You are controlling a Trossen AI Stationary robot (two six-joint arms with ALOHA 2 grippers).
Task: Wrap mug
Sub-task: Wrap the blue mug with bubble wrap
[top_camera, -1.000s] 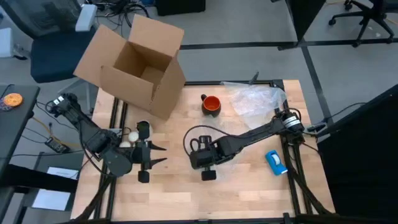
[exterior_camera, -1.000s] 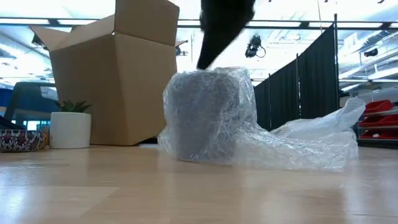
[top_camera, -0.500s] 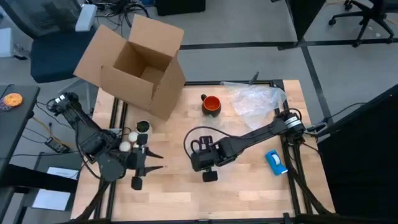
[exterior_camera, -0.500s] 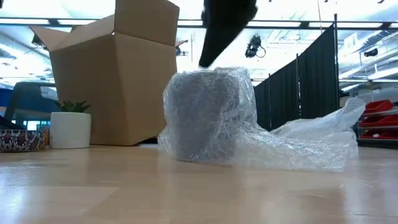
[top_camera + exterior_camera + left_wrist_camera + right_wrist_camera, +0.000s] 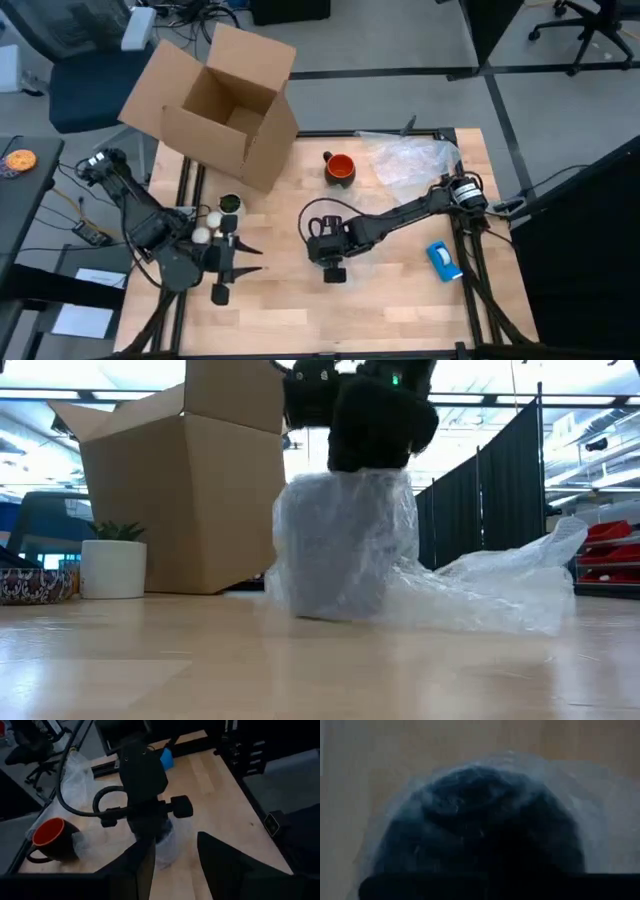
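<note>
lab: black curtains (image 5: 500, 500), office chairs (image 5: 590, 25)

In the high view the right gripper (image 5: 330, 255) covers whatever sits beneath it at the worktop's middle, so its jaws cannot be read. In the low view the bubble wrap (image 5: 400, 560) veils a dark rounded object (image 5: 335, 550); what it is cannot be told, and the arm above is cut off at twelve o'clock. The right wrist view shows only a blurred dark dome under film. The cardboard box (image 5: 215, 100) hangs over the worktop's ten o'clock corner.
</note>
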